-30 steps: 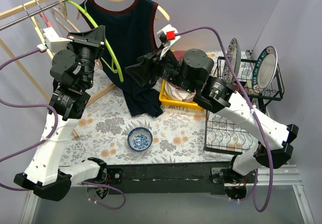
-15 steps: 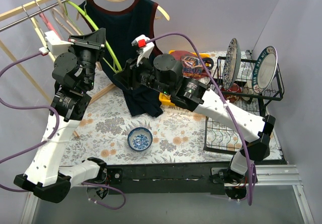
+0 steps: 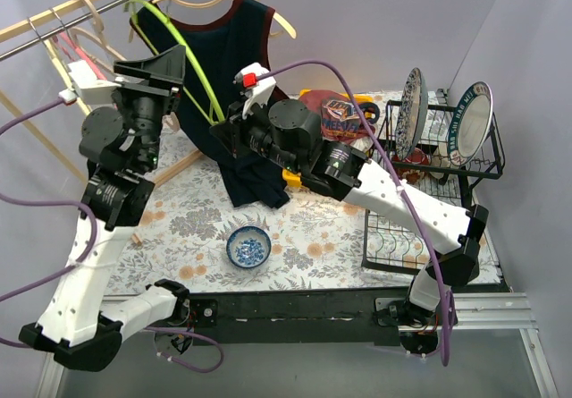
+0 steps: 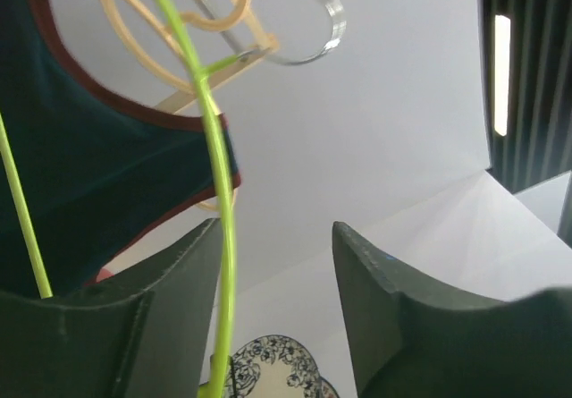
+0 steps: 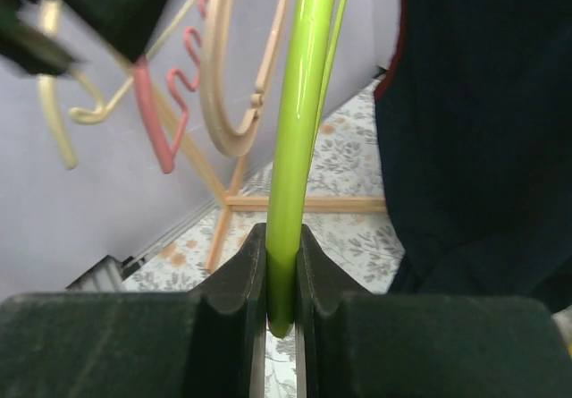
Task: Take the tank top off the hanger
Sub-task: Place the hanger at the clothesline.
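Observation:
The dark navy tank top [image 3: 237,76] with maroon trim hangs from a pale wooden hanger [image 3: 268,13] on the rail, its hem bunched on the table. A lime green hanger [image 3: 192,63] slants across its left side. My right gripper [image 3: 219,130] is shut on the green hanger's lower end [image 5: 299,148], the rod pinched between both fingers [image 5: 282,273]. My left gripper [image 3: 165,71] is open just beside the tank top. The green rod [image 4: 219,237] runs along its left finger's inner face without being clamped [image 4: 277,237]. The tank top [image 4: 89,192] fills that view's left.
Pink [image 5: 156,112] and bare wooden hangers [image 5: 223,85] hang on the rail [image 3: 80,9] at left. A blue bowl [image 3: 248,246] sits in front. A yellow tray [image 3: 304,179], a snack bag [image 3: 340,116] and a wire dish rack [image 3: 420,192] with plates [image 3: 472,121] stand at right.
My right gripper swung left and closed on the green hanger's lower end. My left gripper opened off the green hanger and shifted slightly; the hanger tilted up toward the rail.

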Motion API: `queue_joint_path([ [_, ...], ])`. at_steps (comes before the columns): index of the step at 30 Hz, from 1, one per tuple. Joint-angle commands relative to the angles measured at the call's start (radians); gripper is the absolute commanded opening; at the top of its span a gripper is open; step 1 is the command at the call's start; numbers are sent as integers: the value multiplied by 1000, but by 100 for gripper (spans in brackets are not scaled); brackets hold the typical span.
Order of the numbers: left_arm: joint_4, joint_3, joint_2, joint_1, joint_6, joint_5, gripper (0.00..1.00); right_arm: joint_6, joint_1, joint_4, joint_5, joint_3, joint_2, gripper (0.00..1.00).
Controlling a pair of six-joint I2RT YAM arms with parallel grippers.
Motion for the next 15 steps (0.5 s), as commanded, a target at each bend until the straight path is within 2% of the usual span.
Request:
queue_joint_path([
  [1,79,19,-102,-4,45,68,61,-66,-19,19,110,12,-80,1],
  [5,7,123,-89,-2,95,141,88,-131,-18,10,119,-13,-114,1],
  [6,-17,192,-82,-2,102,172,98,-150,-17,-1,123,-8,-119,1],
  [11,-159,367,-49,-2,174,275,98,-201,-19,-16,79,-5,-142,1],
  [15,-237,450,-62,-2,219,313,98,-215,-19,-102,62,70,-100,1],
])
